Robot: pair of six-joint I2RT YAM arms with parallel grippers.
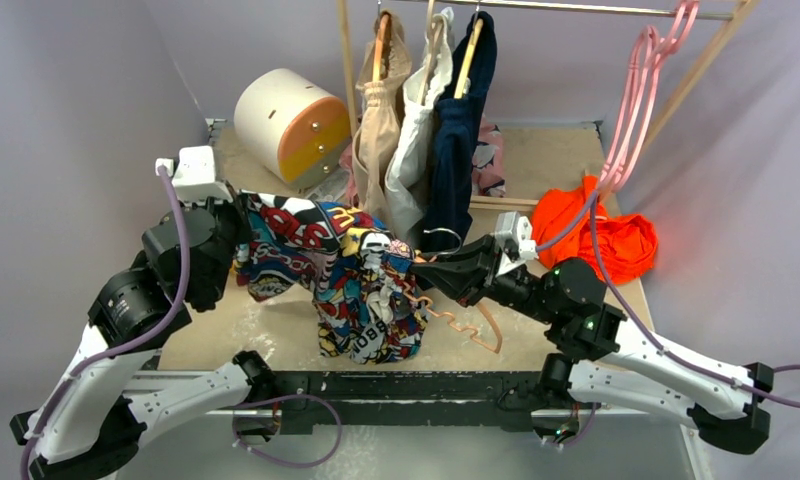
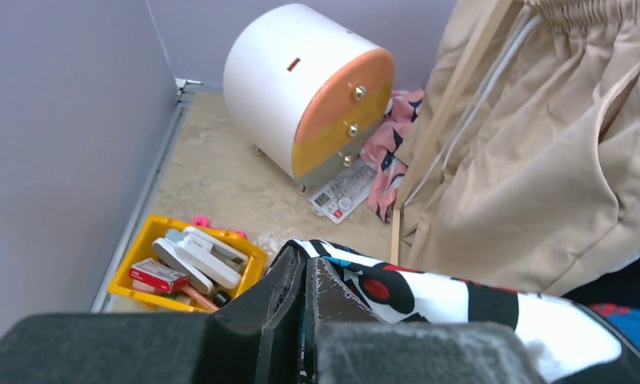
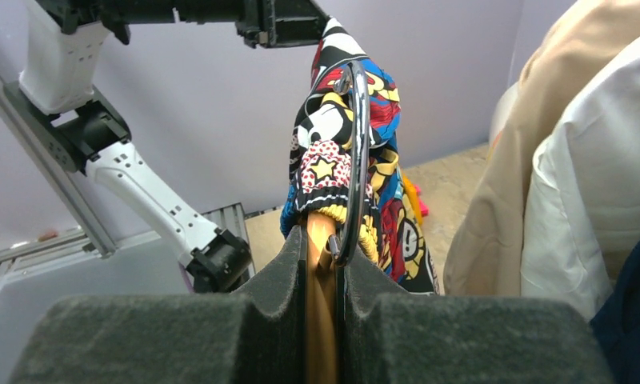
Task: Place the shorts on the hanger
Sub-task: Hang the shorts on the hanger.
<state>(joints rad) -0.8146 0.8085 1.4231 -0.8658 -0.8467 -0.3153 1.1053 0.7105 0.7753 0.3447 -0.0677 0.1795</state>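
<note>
The comic-print shorts [image 1: 361, 285] hang in the air at table centre, held up at their left end. My left gripper [image 1: 238, 222] is shut on the shorts' edge [image 2: 397, 288]. My right gripper [image 1: 424, 268] is shut on the peach-orange hanger [image 3: 322, 320] near its neck. The hanger's metal hook [image 3: 357, 144] rises in front of the shorts [image 3: 341, 172]. One wavy arm of the hanger [image 1: 466, 325] sticks out below the gripper; the other arm is hidden in the fabric.
A clothes rail at the back bears a beige garment [image 1: 376, 130], a white one [image 1: 416, 140] and a navy one [image 1: 456, 150]. Pink hangers [image 1: 641, 90] hang at right above an orange garment [image 1: 601, 235]. A round white-orange box [image 1: 291, 120] stands back left, a yellow tray [image 2: 181, 264] near it.
</note>
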